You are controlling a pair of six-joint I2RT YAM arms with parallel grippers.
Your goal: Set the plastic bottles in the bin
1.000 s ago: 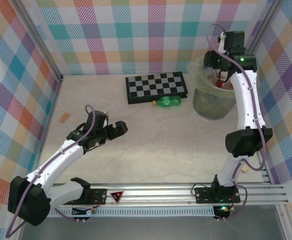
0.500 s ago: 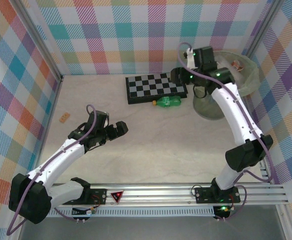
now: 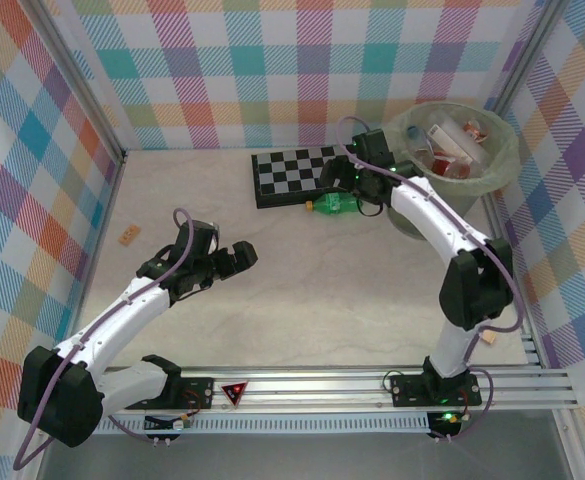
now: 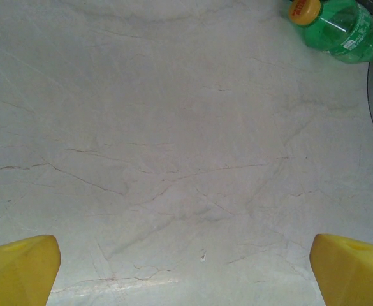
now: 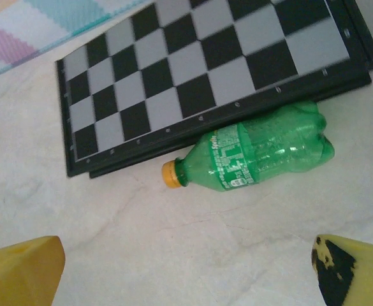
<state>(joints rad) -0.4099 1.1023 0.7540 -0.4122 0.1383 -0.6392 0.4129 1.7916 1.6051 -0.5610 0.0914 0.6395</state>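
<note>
A robotics lab test cell is shown, rather than a home or a shop. The marble-patterned tabletop (image 3: 302,270) is closed in on three sides by walls (image 3: 272,70) hung with bright plaid cloth. These are carried on bare aluminium posts (image 3: 84,90) at the upper left and upper right of the overhead frame. Along the bottom edge an aluminium rail (image 3: 312,383) is seen, to which the left arm (image 3: 122,320) and the right arm (image 3: 437,220) are bolted. Purple cables (image 3: 186,238) are looped along the arms, and a green lamp (image 3: 446,416) is lit at one base. Set out toward the top of the frame are an unrelated checkerboard (image 3: 292,172) and the lined bin (image 3: 510,160) for the bottles.
</note>
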